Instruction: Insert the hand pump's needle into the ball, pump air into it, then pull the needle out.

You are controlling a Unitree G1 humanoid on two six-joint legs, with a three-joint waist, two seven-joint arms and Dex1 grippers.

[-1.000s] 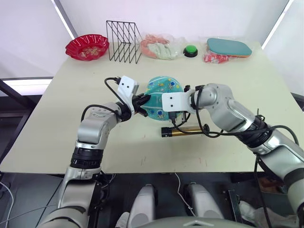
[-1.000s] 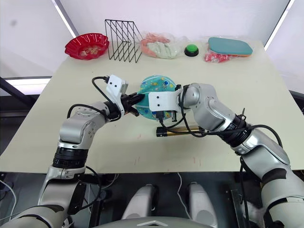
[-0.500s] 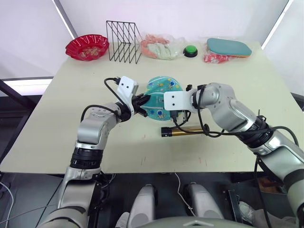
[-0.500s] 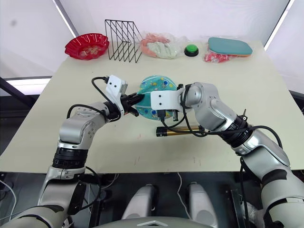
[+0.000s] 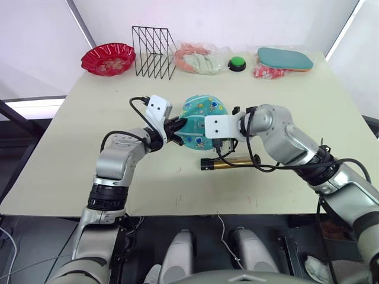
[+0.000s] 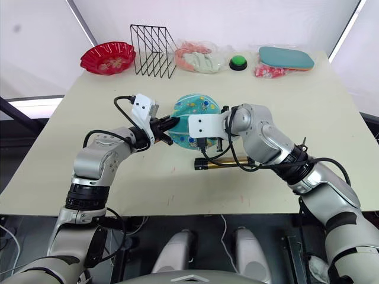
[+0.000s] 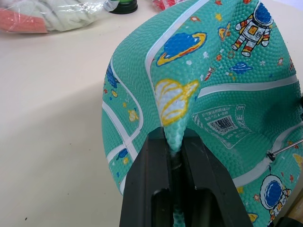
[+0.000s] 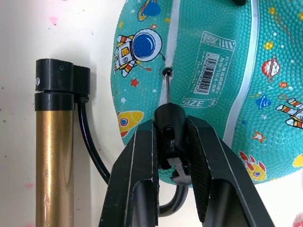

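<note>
Right gripper clamps needle fitting, tip at valve of ball. Left gripper pinches ball fold, steadying it. Hand pump lies at ball's 6 o'clock on table.

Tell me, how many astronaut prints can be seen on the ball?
2 in the left wrist view: one at the ball's upper edge, one low near the needle. More may be hidden on the far side.

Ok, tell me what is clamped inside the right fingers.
The needle's black fitting sits between the right fingers, its pin tip at the ball's valve hole. How deep it goes is hidden.
</note>
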